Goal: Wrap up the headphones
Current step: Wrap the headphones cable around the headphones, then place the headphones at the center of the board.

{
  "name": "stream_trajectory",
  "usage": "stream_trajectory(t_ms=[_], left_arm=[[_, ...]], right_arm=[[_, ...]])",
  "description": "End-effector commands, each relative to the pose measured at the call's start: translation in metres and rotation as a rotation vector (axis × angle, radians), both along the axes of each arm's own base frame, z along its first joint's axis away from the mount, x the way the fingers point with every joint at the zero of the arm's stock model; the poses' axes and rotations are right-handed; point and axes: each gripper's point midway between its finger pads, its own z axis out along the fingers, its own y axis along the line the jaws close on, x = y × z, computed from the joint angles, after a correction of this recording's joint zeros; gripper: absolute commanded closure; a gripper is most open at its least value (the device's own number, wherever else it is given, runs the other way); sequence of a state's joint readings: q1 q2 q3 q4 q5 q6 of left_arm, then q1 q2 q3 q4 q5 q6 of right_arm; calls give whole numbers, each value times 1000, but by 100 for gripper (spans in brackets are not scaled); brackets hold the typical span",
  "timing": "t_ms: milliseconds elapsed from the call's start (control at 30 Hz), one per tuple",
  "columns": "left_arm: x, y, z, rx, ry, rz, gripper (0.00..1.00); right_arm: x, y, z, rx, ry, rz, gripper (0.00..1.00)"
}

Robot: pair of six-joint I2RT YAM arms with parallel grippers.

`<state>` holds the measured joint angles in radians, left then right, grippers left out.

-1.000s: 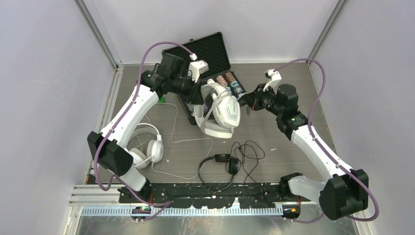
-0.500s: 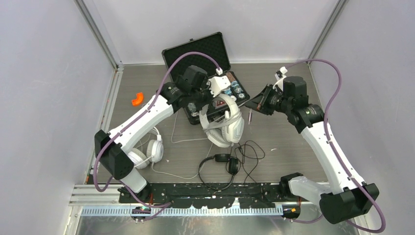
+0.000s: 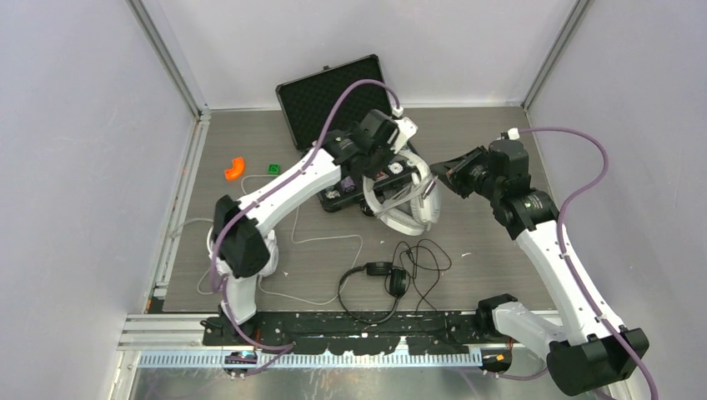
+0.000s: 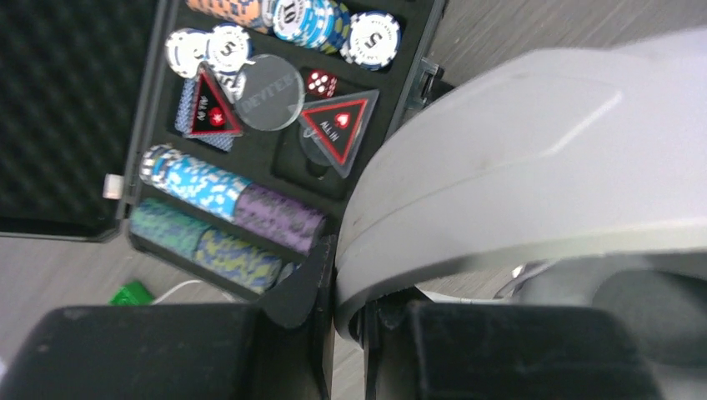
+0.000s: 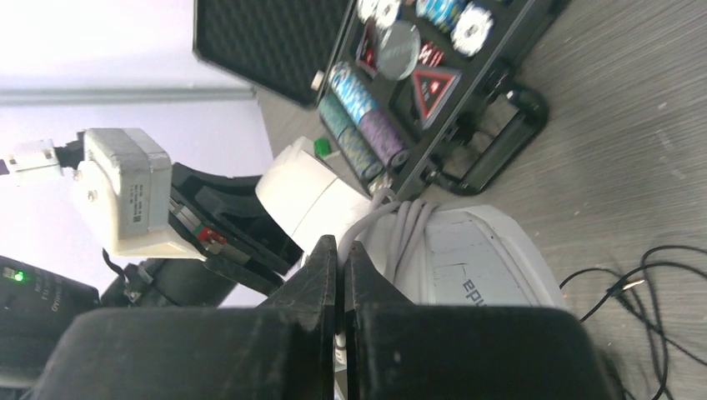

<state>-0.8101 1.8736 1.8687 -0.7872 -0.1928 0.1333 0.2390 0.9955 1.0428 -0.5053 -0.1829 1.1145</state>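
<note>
Just beside headset (image 3: 407,208), open chip case (image 3: 333,90)

Top camera is looking down on the whole table (image 3: 250,133); 2 wrist cameras are viewing the chip case (image 4: 67,100) close-up.

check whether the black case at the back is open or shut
Open: the case has its lid standing back with the foam lining showing, and the poker chips in its tray lie exposed.
</note>
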Motion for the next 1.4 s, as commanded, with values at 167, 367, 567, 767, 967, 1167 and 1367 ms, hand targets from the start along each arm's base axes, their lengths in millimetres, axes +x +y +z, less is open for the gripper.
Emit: stream_trajectory(t_ms=[167,367,567,767,967,1167,1367], left_arm=[[-8,-39,-42,-73,216,177,100],[0,-59,-55,-136,288,285,100],[8,-87,-65,-227,340,314,100],[14,-106,-78,-301,390,312,94],[19,-115,-105,-388,513,356,92],[21,-115,-119,-383,529,370,93],[21,-114,-122,-383,541,373,93]], right_arm=[[34,-58,9,-189,-141,-278,100],[35,-80,-22,-369,-84,-316,100],[48,-81,-37,-445,-53,-287,100],[62,-89,-71,-577,16,-225,100],[71,-80,-87,-576,7,-155,98],[65,-75,-97,-563,49,-114,89],[60,-75,-108,-611,102,-59,100]])
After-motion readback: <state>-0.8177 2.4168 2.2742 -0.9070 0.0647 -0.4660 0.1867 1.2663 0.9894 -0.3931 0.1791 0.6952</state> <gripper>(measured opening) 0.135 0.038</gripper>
